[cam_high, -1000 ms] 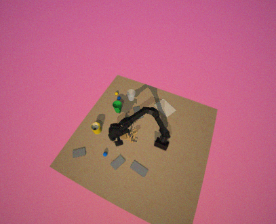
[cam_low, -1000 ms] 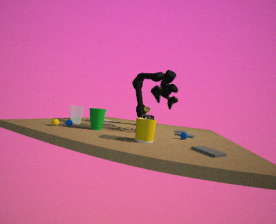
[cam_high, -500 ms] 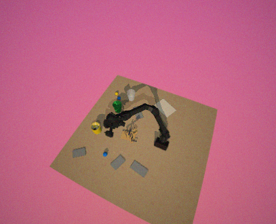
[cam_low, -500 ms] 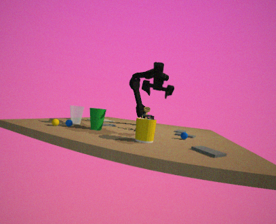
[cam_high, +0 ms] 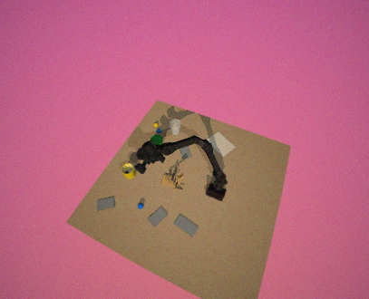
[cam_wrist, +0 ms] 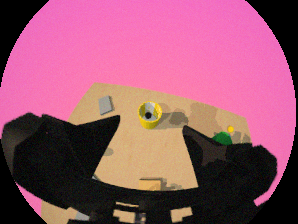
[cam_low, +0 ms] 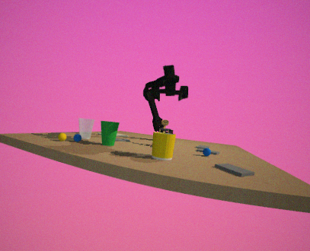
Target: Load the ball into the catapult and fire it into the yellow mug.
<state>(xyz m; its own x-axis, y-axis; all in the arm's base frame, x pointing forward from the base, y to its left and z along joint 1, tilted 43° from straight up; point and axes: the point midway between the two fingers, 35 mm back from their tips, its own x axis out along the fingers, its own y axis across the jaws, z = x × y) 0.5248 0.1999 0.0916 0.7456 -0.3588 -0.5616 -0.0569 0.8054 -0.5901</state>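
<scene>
The yellow mug (cam_high: 129, 174) (cam_low: 163, 147) (cam_wrist: 146, 125) stands upright near the table edge. A small dark round thing (cam_wrist: 148, 115) shows inside it. The tan catapult (cam_high: 169, 180) (cam_wrist: 150, 184) stands mid-table, mostly hidden in the wrist view. My gripper (cam_high: 140, 158) (cam_low: 169, 91) (cam_wrist: 152, 123) is open and empty, high above the table between the catapult and the mug. A blue ball (cam_high: 140, 206) (cam_low: 206, 152) lies on the table towards the grey blocks. Another blue ball (cam_high: 159, 130) (cam_low: 78, 138) and a yellow ball (cam_high: 156, 125) (cam_low: 62, 136) (cam_wrist: 230, 129) lie beyond the green cup.
A green cup (cam_high: 157, 139) (cam_low: 110, 133) (cam_wrist: 222, 139) and a whitish cup (cam_high: 175, 127) (cam_low: 86, 128) stand on the mug's far side. Several flat grey blocks (cam_high: 106, 204) (cam_low: 234, 169) (cam_wrist: 105, 105) lie around the table. A pale flat sheet (cam_high: 222, 144) lies behind the arm.
</scene>
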